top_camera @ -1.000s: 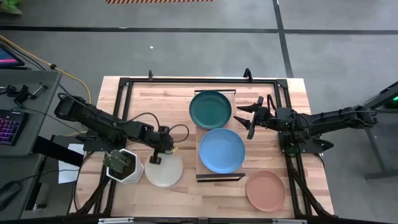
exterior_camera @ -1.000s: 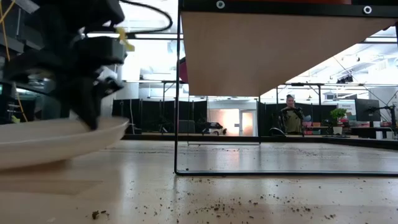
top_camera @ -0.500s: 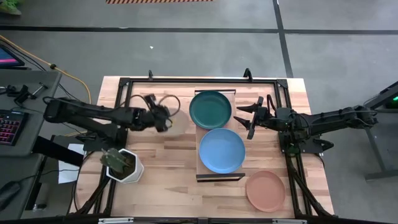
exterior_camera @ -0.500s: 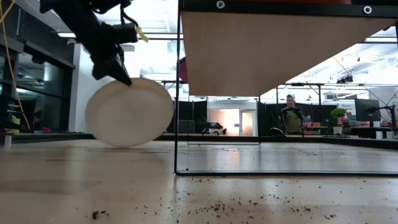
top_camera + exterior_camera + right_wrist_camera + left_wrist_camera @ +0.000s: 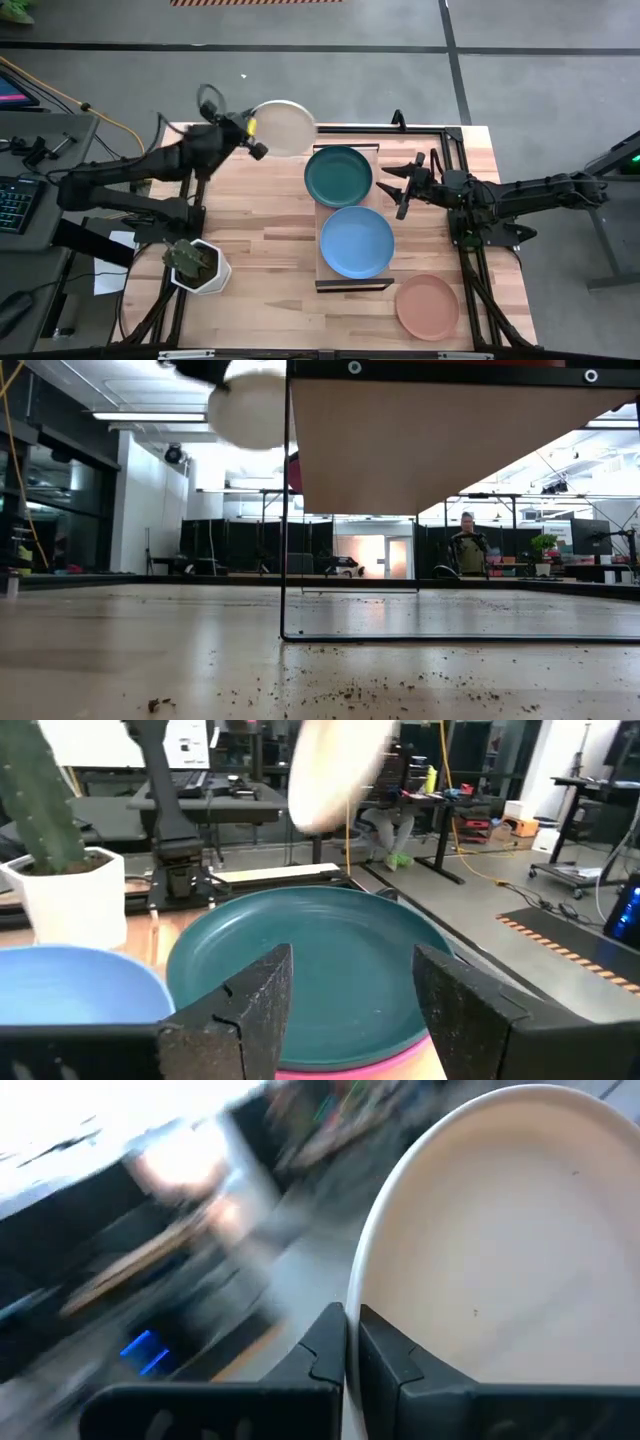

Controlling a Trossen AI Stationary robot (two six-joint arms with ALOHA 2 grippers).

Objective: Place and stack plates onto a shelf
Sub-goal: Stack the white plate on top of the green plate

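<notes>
Your left end effector (image 5: 250, 127) gripped the white plate (image 5: 284, 127) by its rim, aloft behind the shelf (image 5: 321, 268). Your right end effector (image 5: 397, 185) waited open beside it. Next, I judge: lower it onto the teal plate (image 5: 338, 175).

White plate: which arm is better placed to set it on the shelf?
Left. The left gripper is shut on the white plate, held up by the shelf's far end. The right gripper hovers open and empty beside the teal plate.

Both arms are dark, near-black, built of jointed segments. The left arm (image 5: 130, 178) carries a looped black cable and a small yellow tag near its wrist. The left gripper (image 5: 352, 1342) has two dark, angular, smooth-faced fingers. The right gripper (image 5: 350, 982) has broader dark fingers of matte finish.
</notes>
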